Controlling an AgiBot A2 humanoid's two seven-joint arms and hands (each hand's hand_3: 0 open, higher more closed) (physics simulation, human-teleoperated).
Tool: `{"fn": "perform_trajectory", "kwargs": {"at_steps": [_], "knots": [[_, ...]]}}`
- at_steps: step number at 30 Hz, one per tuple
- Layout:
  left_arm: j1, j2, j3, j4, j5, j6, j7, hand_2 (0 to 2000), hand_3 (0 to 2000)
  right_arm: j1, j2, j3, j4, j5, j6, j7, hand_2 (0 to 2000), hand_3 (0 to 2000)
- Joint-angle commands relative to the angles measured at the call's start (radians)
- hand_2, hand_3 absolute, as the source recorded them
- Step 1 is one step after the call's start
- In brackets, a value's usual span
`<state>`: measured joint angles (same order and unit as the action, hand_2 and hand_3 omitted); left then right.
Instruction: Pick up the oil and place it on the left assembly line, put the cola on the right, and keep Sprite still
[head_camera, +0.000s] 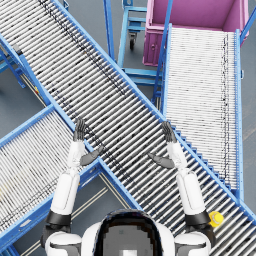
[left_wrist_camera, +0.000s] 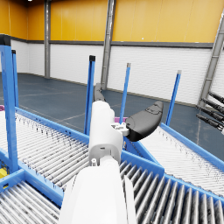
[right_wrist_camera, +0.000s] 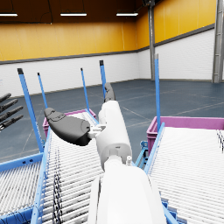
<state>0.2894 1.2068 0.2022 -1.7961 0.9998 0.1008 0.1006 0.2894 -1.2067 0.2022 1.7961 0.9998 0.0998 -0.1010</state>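
Note:
No cola or Sprite shows in any view. A small yellow object (head_camera: 215, 218) lies on the middle roller conveyor (head_camera: 115, 110) beside my right elbow, partly hidden; I cannot tell what it is. A yellow bit (left_wrist_camera: 2, 173) also shows at the edge of the left wrist view. My left hand (head_camera: 82, 142) hovers over the middle conveyor's left rail, fingers apart and holding nothing. My right hand (head_camera: 166, 147) hovers over the same conveyor, also spread and holding nothing. Each wrist view shows its own hand bare: left hand (left_wrist_camera: 142, 121), right hand (right_wrist_camera: 69, 127).
The left roller line (head_camera: 30, 160) runs below my left arm and the right roller line (head_camera: 200, 100) runs beyond my right hand. A pink bin (head_camera: 200, 20) stands at the right line's far end. Blue rails and upright posts (left_wrist_camera: 90, 94) edge the conveyors.

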Motion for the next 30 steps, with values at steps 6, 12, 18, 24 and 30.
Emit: {"fn": "perform_trajectory", "kwargs": {"at_steps": [6, 12, 18, 24, 30], "knots": [[0.0, 0.0, 0.0, 0.0, 0.0, 0.0, 0.0, 0, 0, 0.0, 0.0, 0.0, 0.0, 0.0, 0.0, 0.0, 0, 0], [0.0, 0.0, 0.0, 0.0, 0.0, 0.0, 0.0, 0, 0, 0.0, 0.0, 0.0, 0.0, 0.0, 0.0, 0.0, 0, 0], [0.0, 0.0, 0.0, 0.0, 0.0, 0.0, 0.0, 0, 0, 0.0, 0.0, 0.0, 0.0, 0.0, 0.0, 0.0, 0, 0], [0.0, 0.0, 0.0, 0.0, 0.0, 0.0, 0.0, 0, 0, 0.0, 0.0, 0.0, 0.0, 0.0, 0.0, 0.0, 0, 0], [0.0, 0.0, 0.0, 0.0, 0.0, 0.0, 0.0, 0, 0, 0.0, 0.0, 0.0, 0.0, 0.0, 0.0, 0.0, 0, 0]]}}
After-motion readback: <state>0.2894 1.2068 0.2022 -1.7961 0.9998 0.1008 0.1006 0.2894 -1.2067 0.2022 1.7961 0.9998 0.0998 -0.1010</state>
